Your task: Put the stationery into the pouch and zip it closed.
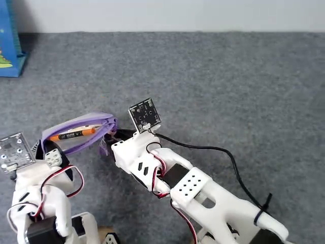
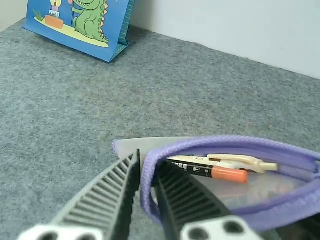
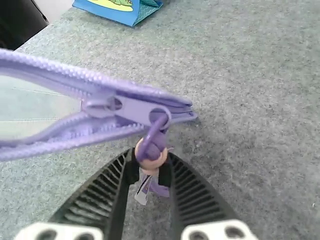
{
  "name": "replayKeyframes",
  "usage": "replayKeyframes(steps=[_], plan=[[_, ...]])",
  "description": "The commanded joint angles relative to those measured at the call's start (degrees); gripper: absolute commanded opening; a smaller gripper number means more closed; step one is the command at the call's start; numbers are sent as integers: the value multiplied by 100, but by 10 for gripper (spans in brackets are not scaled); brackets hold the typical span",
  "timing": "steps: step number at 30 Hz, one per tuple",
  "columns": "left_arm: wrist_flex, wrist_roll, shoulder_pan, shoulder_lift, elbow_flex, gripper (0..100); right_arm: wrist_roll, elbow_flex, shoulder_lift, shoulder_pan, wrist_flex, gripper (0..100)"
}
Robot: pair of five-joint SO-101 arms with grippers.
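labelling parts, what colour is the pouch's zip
The zip is purple, clearest in the right wrist view.

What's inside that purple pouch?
Inside the pouch lie an orange-capped pen and a cream pen, side by side. One end of each is covered by the purple zip edge. Whether anything else lies under them cannot be seen.

high: overhead, looking down | wrists: close on shared pouch [image 1: 81, 123]

open carpet [image 1: 228, 76] beyond the pouch [image 1: 81, 121], blue bag [image 1: 9, 48] far off
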Motion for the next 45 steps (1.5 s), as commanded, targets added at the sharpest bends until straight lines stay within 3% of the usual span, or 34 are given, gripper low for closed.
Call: replayKeyframes(steps=[1,5,10,18,26,33,42,45], plan=[[-141,26,-9,35,4,11,-26,-220,-233,-4,-84,13],[-141,26,-9,35,4,11,-26,-237,-242,-4,-101,22],[-141,26,-9,35,4,11,-26,-211,-224,-4,-48,143],[-141,26,-9,35,4,11,-35,-211,-224,48,-101,147],[-141,26,-9,35,4,11,-26,-211,-154,400,-426,12],[-132,26,-26,35,4,11,360,-202,92,418,-453,8],[-141,-334,273,35,4,19,396,-141,-1604,497,857,8],[-105,-378,554,35,-4,88,404,-141,-2281,620,1138,8]])
